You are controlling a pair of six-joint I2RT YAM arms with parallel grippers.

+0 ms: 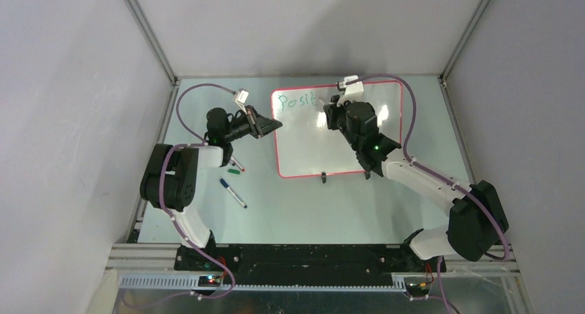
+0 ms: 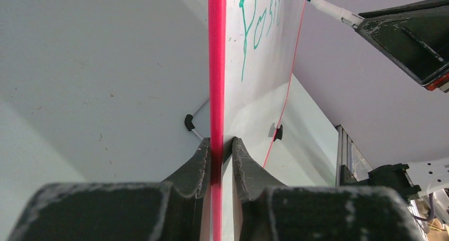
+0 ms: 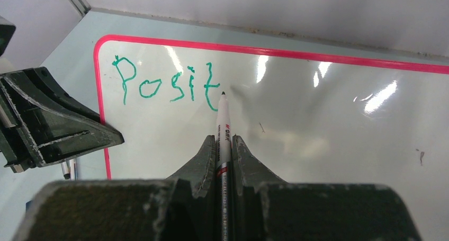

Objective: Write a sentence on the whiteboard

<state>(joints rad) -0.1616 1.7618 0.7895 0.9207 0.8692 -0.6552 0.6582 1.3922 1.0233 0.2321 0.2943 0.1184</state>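
Right gripper [image 3: 224, 141] is clamped tight on a white marker [image 3: 223, 116]. The slim round barrel is pinched between its two dark, scuffed fingers and points straight ahead of them. Red print runs along the barrel, too small to read with certainty. Just beyond the black tip and slightly to its left, the sentence [image 3: 165, 85] so far reads "Posit" in thin green handwritten letters. It sits near the top left corner of the whiteboard [image 3: 317, 130]; whether the tip touches the surface cannot be told. The board is glossy white with streaks of glare, a thin red-pink rim and rounded corners. Left gripper [image 2: 221, 144], well to the left of the right one, is nearly closed on the board's left rim, one worn finger on each face of the thin panel. Two small black feet [image 1: 323, 178] stand at the board's near edge. Nearer the arm bases than the left gripper, three spare markers [image 1: 233, 192] lie on the pale table [image 1: 303, 210].
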